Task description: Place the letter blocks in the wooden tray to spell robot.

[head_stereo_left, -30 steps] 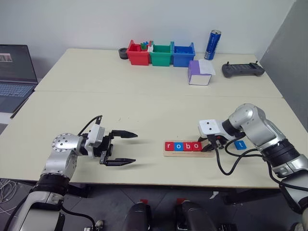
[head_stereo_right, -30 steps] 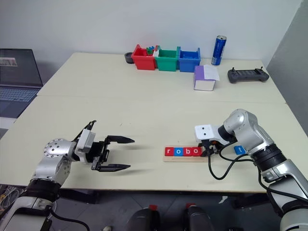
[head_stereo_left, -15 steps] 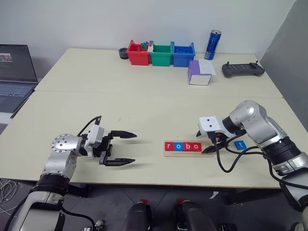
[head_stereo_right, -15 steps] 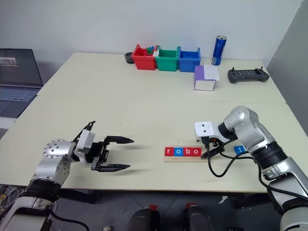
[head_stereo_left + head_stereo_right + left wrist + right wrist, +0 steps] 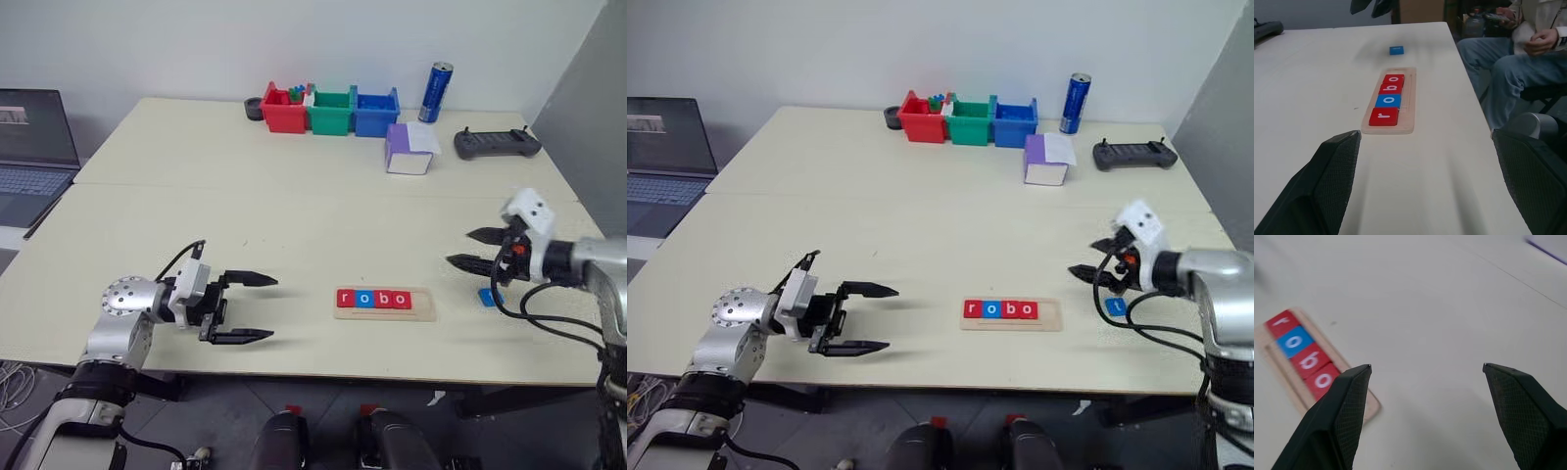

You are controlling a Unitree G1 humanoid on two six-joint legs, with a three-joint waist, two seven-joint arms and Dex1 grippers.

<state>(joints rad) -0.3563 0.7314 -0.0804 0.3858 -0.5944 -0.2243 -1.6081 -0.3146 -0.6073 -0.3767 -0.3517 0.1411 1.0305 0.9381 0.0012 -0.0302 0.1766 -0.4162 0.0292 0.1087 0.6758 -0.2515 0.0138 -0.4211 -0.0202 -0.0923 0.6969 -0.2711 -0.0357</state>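
The wooden tray (image 5: 423, 305) lies near the table's front edge. Four letter blocks (image 5: 373, 299) sit in it side by side, red, blue, red, red, reading r, o, b, o (image 5: 1388, 97). The tray's right end is bare. One blue letter block (image 5: 488, 296) lies flat on the table to the right of the tray; its letter is too small to read. My right gripper (image 5: 458, 248) hangs open just above and behind that blue block, fingers pointing left, holding nothing. My left gripper (image 5: 274, 307) stands open and empty, well left of the tray, pointing toward it.
Red, green and blue bins (image 5: 328, 110) stand at the back of the table, with a blue can (image 5: 432, 91), a purple-and-white box (image 5: 409, 149) and a black controller (image 5: 497, 143) nearby. A laptop (image 5: 34, 142) is at far left. A seated person (image 5: 1518, 54) is beside the table.
My right gripper has opened and pulled away from the tray's right end, moving right and up to above the loose blue block. The left gripper has stayed put.
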